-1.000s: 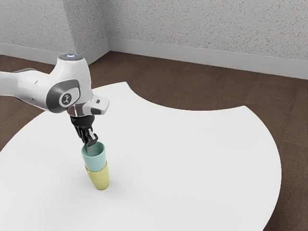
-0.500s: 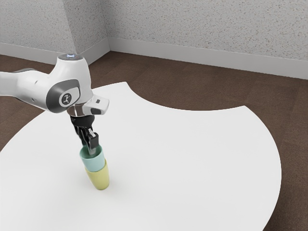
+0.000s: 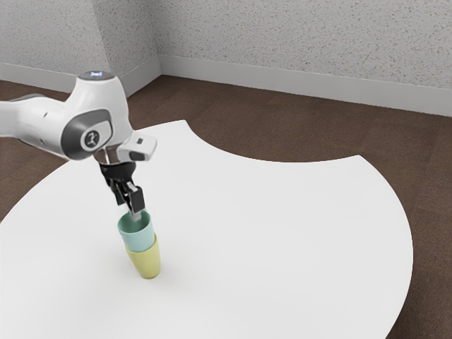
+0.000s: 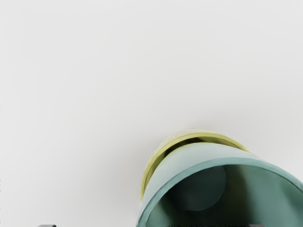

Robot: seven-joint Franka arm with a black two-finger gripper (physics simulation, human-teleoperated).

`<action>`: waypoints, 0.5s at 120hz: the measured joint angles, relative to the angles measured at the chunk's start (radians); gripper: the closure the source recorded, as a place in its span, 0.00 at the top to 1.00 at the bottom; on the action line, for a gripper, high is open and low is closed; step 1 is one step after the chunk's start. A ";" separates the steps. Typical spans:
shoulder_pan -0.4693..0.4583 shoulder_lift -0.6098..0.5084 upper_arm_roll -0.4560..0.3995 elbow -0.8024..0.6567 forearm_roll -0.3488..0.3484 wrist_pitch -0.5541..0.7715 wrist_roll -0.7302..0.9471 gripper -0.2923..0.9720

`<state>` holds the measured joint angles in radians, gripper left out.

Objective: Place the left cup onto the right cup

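Teal cup (image 3: pixel 135 230) sits nested in yellow cup (image 3: pixel 145 262) on worktop (image 3: pixel 282 233). Gripper (image 3: pixel 135 209) just above teal cup's rim, fingers wide open, holding nothing. Advise a straight vertical lift, so the rim isn't clipped.

Note the white table (image 3: pixel 282 233), its far edge cut in a concave curve. Dark brown floor (image 3: pixel 318 123) surrounds it; grey speckled walls (image 3: pixel 318 35) carry a pale baseboard (image 3: pixel 296 81).

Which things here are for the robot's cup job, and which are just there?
For the job:
- teal cup, sitting inside the yellow one
- yellow cup, underneath it
- robot arm, above the cups

Just there:
- white table
- brown floor
- speckled wall
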<state>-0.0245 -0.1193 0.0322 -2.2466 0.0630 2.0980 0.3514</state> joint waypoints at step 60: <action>0.000 -0.012 0.000 0.093 -0.009 -0.060 0.002 0.68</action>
<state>-0.0244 -0.1317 0.0322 -2.1531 0.0542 2.0376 0.3531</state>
